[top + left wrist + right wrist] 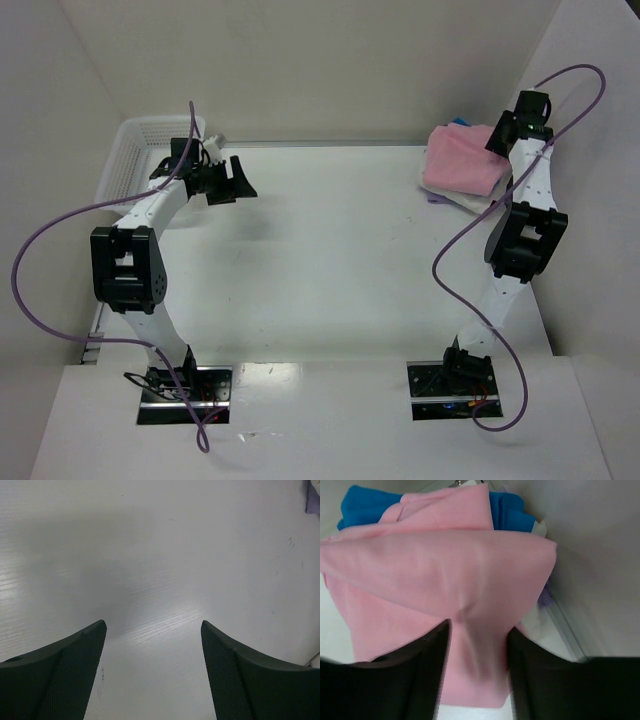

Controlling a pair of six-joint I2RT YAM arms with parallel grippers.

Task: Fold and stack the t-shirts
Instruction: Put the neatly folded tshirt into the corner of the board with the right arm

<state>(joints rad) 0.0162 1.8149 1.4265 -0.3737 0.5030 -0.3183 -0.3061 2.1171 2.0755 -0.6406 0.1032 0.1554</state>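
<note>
The t-shirts lie stacked at the table's far right corner. The light pink shirt (462,158) (445,570) is folded on top, the bright blue one (362,507) shows behind it, and a white edge (468,203) shows beneath. My right gripper (497,138) (479,630) hovers low over the pink shirt. Its jaws stand apart, with a creased strip of pink cloth lying between them. My left gripper (238,180) (153,625) is open over bare table at the far left, holding nothing.
A white mesh basket (130,150) stands at the far left behind the left arm. A lavender scrap (435,197) (546,597) peeks out under the stack. White walls close in the back and right sides. Purple cables loop off both arms.
</note>
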